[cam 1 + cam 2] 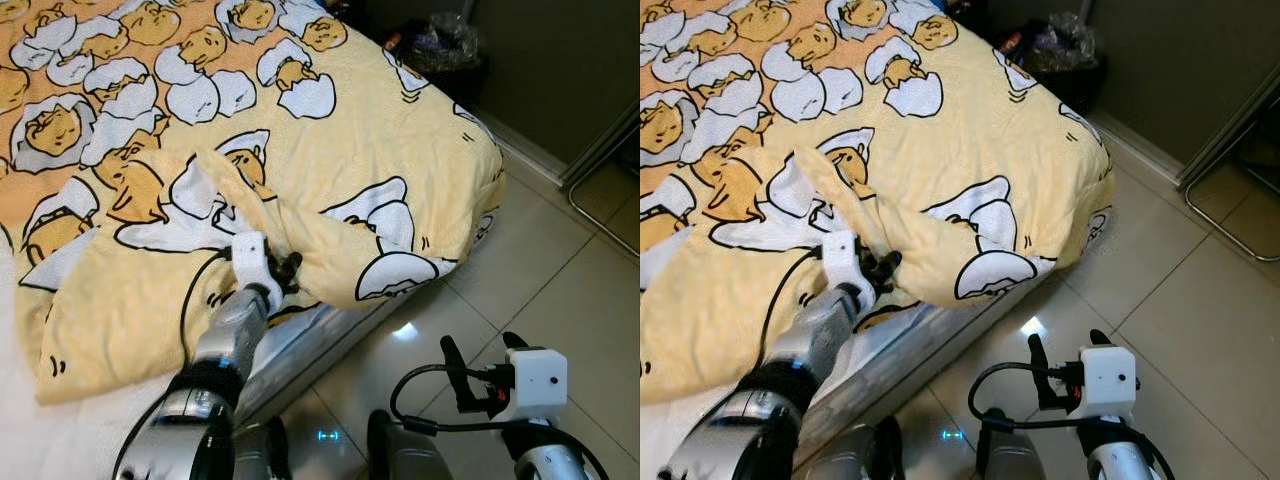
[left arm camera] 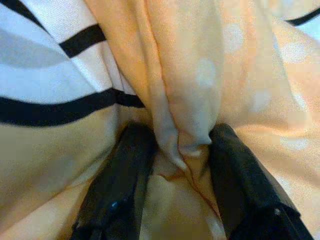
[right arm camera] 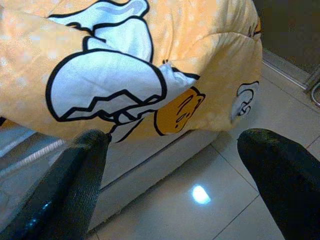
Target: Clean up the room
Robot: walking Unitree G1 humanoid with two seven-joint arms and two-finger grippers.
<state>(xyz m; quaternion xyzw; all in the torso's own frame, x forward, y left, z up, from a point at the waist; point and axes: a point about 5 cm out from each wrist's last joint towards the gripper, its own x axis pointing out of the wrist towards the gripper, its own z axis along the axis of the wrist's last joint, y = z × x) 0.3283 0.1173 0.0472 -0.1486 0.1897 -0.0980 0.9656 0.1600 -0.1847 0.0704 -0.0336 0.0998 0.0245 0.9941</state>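
the step in hand looks like making the bed: the left claw (image 1: 290, 268) is clamped on a bunched fold of the blanket (image 1: 330, 150), and in the left wrist view the cloth is pinched between its two black fingers (image 2: 117, 187). the blanket, yellow with a cartoon egg print, is spread over the bed (image 1: 310, 345), and the gripped fold sits near the bed's side edge, a little way back from the foot corner where the cloth hangs over toward the tiled floor (image 1: 560, 270). the fold is rucked up into a ridge, so the cover is not yet lying flat.

the right claw (image 1: 1065, 365) hangs low over the floor beside the bed, its fingers apart and holding nothing; the right wrist view looks past them at the overhanging corner of the blanket.

my guess is the next move calls for drawing the pinched fold outward toward the bed's edge to smooth the ridge, keeping the grip firm so the soft cloth does not slip free, then letting go once it lies even.

a dark bin (image 1: 445, 50) stands on the floor past the far corner of the bed, with a crinkled bag in it; what the bag holds i cannot make out.
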